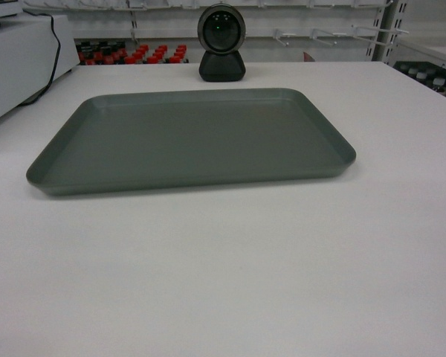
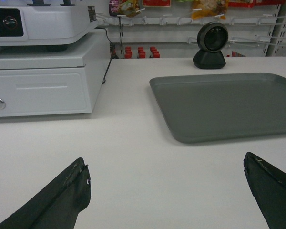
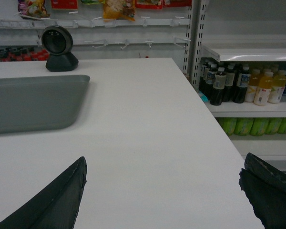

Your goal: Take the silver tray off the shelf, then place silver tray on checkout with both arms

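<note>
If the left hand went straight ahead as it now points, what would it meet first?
Probably the near left corner of the silver tray on the checkout; only bare tabletop lies before it. Depth is uncertain.

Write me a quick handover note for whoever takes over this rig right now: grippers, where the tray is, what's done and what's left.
Left gripper: open, empty, hovering over the checkout short of the tray.
Right gripper: open, empty, hovering near the tabletop's right edge.
Silver tray: flat on the checkout, in front of the black scanner, touched by neither gripper. The cash drawer stands to its left.
Done: tray appears placed on the checkout.
Left: seemingly nothing except retracting the arms; confirm the placement is acceptable.
</note>
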### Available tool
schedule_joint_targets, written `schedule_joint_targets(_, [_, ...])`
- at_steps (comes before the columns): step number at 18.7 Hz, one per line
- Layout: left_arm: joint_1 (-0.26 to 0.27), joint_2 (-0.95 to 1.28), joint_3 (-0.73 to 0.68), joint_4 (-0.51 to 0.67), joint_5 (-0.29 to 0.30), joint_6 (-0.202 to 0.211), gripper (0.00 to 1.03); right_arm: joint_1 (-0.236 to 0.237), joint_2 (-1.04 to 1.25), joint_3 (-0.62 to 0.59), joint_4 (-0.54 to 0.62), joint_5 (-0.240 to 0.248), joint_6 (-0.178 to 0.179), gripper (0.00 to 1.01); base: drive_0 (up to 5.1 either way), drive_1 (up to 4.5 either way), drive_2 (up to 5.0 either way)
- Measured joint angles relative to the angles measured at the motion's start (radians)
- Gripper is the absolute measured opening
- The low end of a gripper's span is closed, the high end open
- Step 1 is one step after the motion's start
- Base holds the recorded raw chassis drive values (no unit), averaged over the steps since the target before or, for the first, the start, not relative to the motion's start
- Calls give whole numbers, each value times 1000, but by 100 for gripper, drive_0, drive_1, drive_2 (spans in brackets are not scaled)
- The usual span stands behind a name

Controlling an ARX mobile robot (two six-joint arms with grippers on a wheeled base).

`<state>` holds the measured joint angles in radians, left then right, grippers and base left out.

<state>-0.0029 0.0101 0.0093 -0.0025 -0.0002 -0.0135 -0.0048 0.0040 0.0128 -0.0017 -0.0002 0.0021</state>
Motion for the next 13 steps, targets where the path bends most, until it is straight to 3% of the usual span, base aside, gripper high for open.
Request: schedule_joint_targets(13, [0, 0, 0, -3, 0, 0, 98, 0, 0, 0, -4, 0, 0, 98, 4, -396, 403])
